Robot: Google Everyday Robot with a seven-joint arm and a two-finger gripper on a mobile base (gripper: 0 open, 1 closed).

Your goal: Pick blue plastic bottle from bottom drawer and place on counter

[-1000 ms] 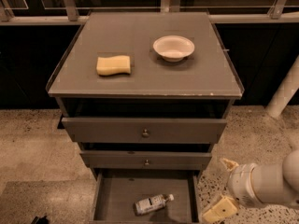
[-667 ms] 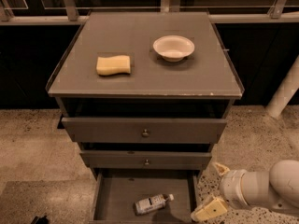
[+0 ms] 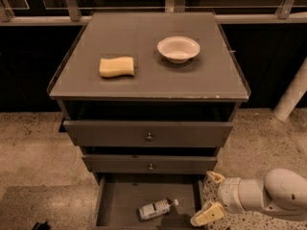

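The blue plastic bottle (image 3: 157, 209) lies on its side on the floor of the open bottom drawer (image 3: 120, 200), white cap pointing right. My gripper (image 3: 211, 195) is at the drawer's right edge, just right of the bottle and a little above it. Its two cream fingertips are spread apart and hold nothing. The white arm reaches in from the lower right. The counter (image 3: 148, 75) is the grey cabinet top above.
A yellow sponge (image 3: 116, 66) lies on the counter's left part and a white bowl (image 3: 178, 48) on its right part. The two upper drawers (image 3: 148, 135) stand slightly open with round knobs. A white post (image 3: 291, 95) stands at the right on speckled floor.
My gripper and arm have moved left, from right of the cabinet to the bottom drawer's right edge. The bottle has not moved.
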